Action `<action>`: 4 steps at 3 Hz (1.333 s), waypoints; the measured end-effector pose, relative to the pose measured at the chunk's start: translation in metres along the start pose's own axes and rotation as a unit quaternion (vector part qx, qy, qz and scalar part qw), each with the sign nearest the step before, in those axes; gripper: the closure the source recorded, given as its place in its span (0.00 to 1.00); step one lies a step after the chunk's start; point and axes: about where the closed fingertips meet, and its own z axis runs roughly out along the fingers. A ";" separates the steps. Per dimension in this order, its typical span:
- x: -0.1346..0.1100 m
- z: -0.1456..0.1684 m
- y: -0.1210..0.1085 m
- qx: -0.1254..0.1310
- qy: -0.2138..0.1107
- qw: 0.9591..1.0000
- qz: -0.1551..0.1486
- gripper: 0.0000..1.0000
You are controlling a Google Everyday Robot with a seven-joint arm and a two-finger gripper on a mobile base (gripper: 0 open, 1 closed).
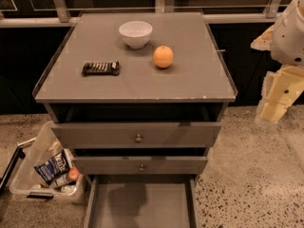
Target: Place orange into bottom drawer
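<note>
Camera view: orange (pixel 163 56) near bowl (pixel 136 40), bottom drawer (pixel 142 206) open, gripper (pixel 277 101) far right.

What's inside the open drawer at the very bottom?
The bottom drawer shows only bare grey floor with a shadow. Its back is hidden under the middle drawer. The orange sits on the cabinet top; the tool hangs off to the right.

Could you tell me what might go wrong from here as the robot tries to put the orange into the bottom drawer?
1. The orange sits close to the white bowl. The gripper, off to the right of the cabinet, might nudge the bowl or set the round fruit rolling.
2. The bottom drawer sits low, beneath two drawer fronts, so the gripper may bump them going down.
</note>
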 end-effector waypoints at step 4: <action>-0.095 0.019 -0.093 0.028 -0.088 0.996 0.005 0.00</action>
